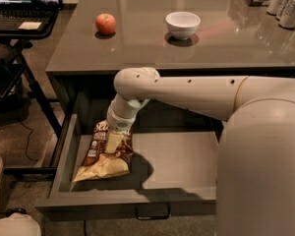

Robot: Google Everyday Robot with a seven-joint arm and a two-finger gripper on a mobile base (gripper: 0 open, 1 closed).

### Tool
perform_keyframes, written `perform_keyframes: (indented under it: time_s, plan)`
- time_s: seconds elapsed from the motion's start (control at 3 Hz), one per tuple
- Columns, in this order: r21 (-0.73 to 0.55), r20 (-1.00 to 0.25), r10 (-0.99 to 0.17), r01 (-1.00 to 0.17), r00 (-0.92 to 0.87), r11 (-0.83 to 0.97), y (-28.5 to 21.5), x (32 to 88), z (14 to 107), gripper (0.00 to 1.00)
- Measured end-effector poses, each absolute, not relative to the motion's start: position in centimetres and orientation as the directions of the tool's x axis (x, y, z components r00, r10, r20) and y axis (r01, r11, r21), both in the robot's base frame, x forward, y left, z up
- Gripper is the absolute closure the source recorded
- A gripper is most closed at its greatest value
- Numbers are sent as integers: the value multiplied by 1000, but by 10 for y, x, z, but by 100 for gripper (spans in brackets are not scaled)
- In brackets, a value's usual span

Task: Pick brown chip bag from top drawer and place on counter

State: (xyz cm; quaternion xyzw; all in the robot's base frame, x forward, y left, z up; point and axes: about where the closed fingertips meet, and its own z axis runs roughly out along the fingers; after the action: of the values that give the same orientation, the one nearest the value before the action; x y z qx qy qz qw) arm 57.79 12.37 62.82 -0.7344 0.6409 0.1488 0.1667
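Observation:
The brown chip bag (101, 163) stands tilted at the left of the open top drawer (182, 159), its pale lower end resting on the drawer floor. My gripper (114, 140) reaches down from under the counter (137, 50) and is shut on the bag's upper middle. One pale finger (113, 142) shows in front of the bag; the bag's top is partly hidden behind the wrist. My arm runs from the right across the drawer's back.
A red apple (105, 23) and a white bowl (183, 23) sit on the counter. Several cans (287, 6) stand at its far right. A laptop on a black stand (19, 14) is at the left. The drawer's pull handle (152, 213) is at the front.

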Motion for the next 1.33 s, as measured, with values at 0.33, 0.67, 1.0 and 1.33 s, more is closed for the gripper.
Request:
perform_keyframes:
  time_s: [0.33, 0.67, 1.0, 1.33]
  plan:
    - [-89, -425, -898, -992, 115, -85, 79, 567, 666, 100]
    - [-125, -406, -907, -990, 116, -71, 29, 550, 719, 100]
    - [-159, -381, -917, -985, 119, -62, -8, 539, 763, 100]
    - [-216, -355, -924, -974, 141, -65, -34, 534, 809, 100]
